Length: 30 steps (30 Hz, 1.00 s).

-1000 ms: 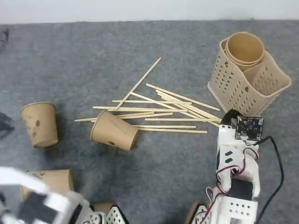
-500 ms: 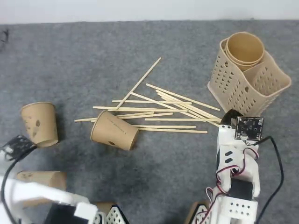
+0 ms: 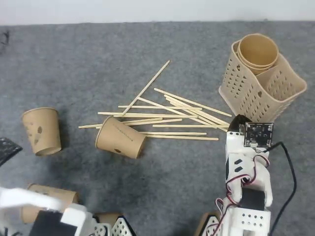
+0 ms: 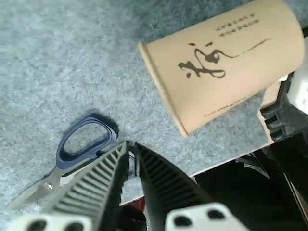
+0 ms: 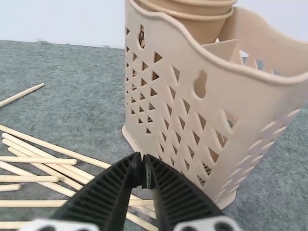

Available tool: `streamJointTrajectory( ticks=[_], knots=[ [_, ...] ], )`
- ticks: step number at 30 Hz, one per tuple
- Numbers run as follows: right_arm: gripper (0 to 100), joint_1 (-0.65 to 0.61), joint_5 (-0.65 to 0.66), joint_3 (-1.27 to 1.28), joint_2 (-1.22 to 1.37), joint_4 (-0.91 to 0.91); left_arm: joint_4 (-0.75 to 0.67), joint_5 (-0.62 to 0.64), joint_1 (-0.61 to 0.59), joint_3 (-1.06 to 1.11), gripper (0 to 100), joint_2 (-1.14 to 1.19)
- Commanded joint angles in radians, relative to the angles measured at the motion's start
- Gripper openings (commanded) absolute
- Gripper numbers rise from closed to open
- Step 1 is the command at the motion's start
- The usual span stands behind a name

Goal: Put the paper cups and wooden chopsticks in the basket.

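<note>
Two paper cups lie on their sides on the grey carpet, one at the left (image 3: 41, 131) and one in the middle (image 3: 120, 137). A third cup (image 3: 47, 196) (image 4: 226, 62) lies by my left arm (image 3: 29, 206), and my left gripper (image 4: 131, 147) hangs shut and empty just short of its rim. Wooden chopsticks (image 3: 167, 118) (image 5: 38, 163) are strewn between the middle cup and the beige basket (image 3: 261, 88) (image 5: 207, 96). Stacked cups (image 3: 258, 51) (image 5: 192, 14) stand in the basket. My right gripper (image 3: 236, 119) (image 5: 143, 166) is shut and empty, low over the chopstick ends next to the basket's base.
Blue-handled scissors (image 4: 72, 154) lie on the carpet beside my left gripper. The arm bases (image 3: 236, 216) stand at the carpet's near edge. A pale wall runs behind the basket.
My left arm has swung about at the lower left, its dark wrist part sliding toward the left edge. My right arm has nudged slightly left and forward.
</note>
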Motion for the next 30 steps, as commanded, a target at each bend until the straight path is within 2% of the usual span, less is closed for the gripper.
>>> streamJointTrajectory(
  ticks=[1,5,10,13,17,24,30],
  knots=[
    [0.8,-0.002,0.02,0.009,-0.016,-0.012,-0.038,-0.012,0.011,-0.056,1,0.057],
    [0.8,-0.002,0.02,0.009,-0.016,-0.012,-0.12,-0.012,0.017,-0.016,1,0.184],
    [0.8,-0.005,0.02,0.009,-0.016,-0.01,-0.123,-0.012,0.077,-0.008,1,0.327],
    [0.8,-0.005,0.02,0.009,-0.016,-0.01,-0.075,-0.012,0.132,-0.007,1,0.387],
    [0.8,-0.005,0.02,0.011,-0.016,-0.01,0.066,-0.018,0.206,-0.012,1,0.414],
    [0.8,-0.007,0.02,0.011,-0.016,-0.012,0.064,-0.018,0.347,0.128,1,0.262],
    [0.8,-0.007,0.02,0.011,-0.016,-0.015,0.064,-0.017,0.522,0.357,1,-0.029]
  ],
)
